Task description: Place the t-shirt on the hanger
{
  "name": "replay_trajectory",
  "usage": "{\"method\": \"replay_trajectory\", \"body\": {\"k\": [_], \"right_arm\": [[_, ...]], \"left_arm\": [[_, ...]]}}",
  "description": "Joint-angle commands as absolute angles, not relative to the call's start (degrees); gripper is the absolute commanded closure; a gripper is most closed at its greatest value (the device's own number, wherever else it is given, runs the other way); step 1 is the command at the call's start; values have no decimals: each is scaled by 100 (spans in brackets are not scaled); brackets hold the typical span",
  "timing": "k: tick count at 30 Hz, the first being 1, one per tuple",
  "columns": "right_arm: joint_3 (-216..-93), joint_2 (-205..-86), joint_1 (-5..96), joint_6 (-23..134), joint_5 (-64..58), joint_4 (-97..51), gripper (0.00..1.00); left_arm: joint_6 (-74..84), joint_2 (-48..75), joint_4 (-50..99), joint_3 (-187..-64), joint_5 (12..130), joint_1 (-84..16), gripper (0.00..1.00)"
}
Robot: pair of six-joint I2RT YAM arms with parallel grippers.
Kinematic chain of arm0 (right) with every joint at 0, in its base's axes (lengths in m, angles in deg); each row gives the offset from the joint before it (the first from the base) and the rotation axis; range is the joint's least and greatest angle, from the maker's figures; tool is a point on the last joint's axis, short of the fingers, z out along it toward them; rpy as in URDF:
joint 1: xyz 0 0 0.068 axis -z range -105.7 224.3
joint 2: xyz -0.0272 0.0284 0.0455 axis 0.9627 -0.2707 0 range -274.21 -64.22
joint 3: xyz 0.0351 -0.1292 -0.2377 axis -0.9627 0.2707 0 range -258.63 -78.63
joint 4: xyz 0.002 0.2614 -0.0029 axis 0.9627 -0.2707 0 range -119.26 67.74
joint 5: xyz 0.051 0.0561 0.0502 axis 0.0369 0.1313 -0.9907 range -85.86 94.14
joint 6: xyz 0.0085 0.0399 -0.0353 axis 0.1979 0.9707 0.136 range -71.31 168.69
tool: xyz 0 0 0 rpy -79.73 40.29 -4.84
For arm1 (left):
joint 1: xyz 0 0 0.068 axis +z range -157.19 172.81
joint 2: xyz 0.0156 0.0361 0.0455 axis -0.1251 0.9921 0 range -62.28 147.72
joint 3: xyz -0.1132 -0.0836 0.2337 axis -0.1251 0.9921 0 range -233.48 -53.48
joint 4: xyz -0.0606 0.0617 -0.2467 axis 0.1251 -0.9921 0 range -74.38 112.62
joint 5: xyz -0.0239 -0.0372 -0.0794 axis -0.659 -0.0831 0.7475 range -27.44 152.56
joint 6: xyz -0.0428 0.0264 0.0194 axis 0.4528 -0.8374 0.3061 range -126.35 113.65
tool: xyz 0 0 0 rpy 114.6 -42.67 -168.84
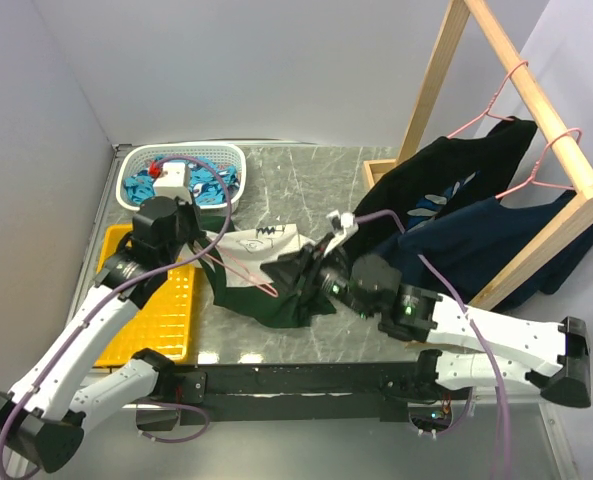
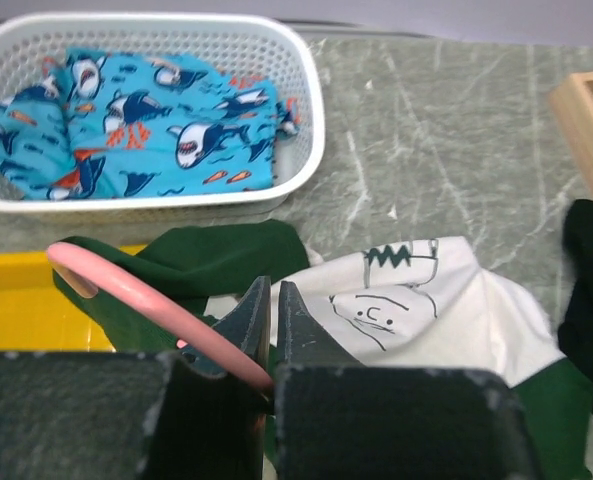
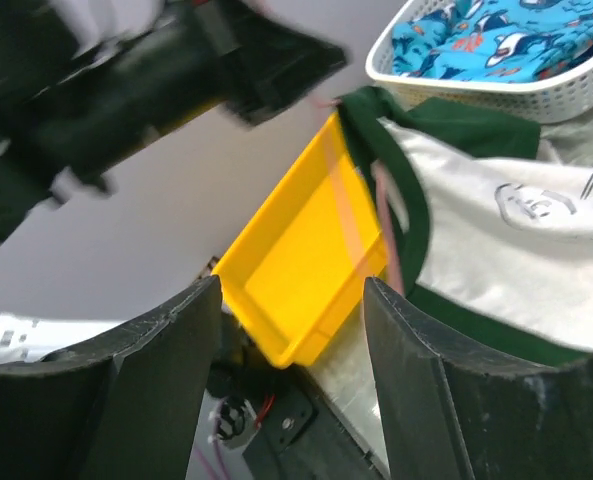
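Grey marbled bench (image 1: 306,170) stood between pale walls (image 1: 276,60), with a wooden clothes rack (image 1: 536,95) at the far right. The off-white t-shirt with dark green sleeves (image 2: 446,300) lay crumpled mid-bench, just beyond the left claw (image 2: 273,300). That claw was clamped on the thin pink wire hanger (image 2: 126,288), which ran against the shirt's green cloth. Right claw (image 3: 291,285) stood with fingers apart at the shirt's right edge.

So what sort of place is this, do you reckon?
Likely a robotics lab bench set up for laundry practice: plain partition walls, a wooden clothes rack, a white basket of cloth.
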State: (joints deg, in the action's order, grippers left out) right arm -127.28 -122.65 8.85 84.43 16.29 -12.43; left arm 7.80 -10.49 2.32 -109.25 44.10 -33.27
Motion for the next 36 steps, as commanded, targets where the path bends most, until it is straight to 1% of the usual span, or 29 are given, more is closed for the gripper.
{"method": "replay_trajectory", "body": {"k": [1, 3, 4, 6, 7, 13, 15, 19, 25, 32, 36], "right_arm": [[-12785, -12327, -134, 8164, 3558, -1707, 34], [-12925, -12757, -505, 8138, 3928, -1751, 34], [-13187, -13167, -759, 8129, 4252, -1916, 35], [-13522, -13609, -946, 8138, 4482, -2137, 35], [-13828, -14037, -999, 8164, 4571, -2312, 35], [-14778, -15585, -1034, 8296, 4537, -2647, 34], [-15017, -15930, -1026, 8305, 4641, -2779, 33], [-15579, -16843, -841, 8332, 4581, -3051, 32], [-16335, -17880, -569, 8367, 4606, -3411, 30], [-16986, -18664, -393, 8279, 5010, -3772, 27], [-17136, -18963, -322, 8156, 5072, -3852, 36]], "left_arm": [[1016, -815, 837, -10876, 4006, -3338, 99], [1061, -587, 917, -10929, 3953, -3347, 99], [1113, -516, 934, -10938, 3910, -3347, 99], [1166, -305, 917, -11043, 3848, -3347, 99], [1219, -252, 917, -11069, 3778, -3338, 99], [1237, -5, 891, -11219, 3760, -3338, 99], [1246, 12, 908, -11210, 3760, -3338, 99], [1281, 83, 873, -11237, 3786, -3320, 99], [1316, 118, 865, -11254, 3883, -3312, 99], [1298, 127, 794, -11245, 3971, -3294, 99], [1298, 74, 776, -11254, 4050, -3285, 99]]}}
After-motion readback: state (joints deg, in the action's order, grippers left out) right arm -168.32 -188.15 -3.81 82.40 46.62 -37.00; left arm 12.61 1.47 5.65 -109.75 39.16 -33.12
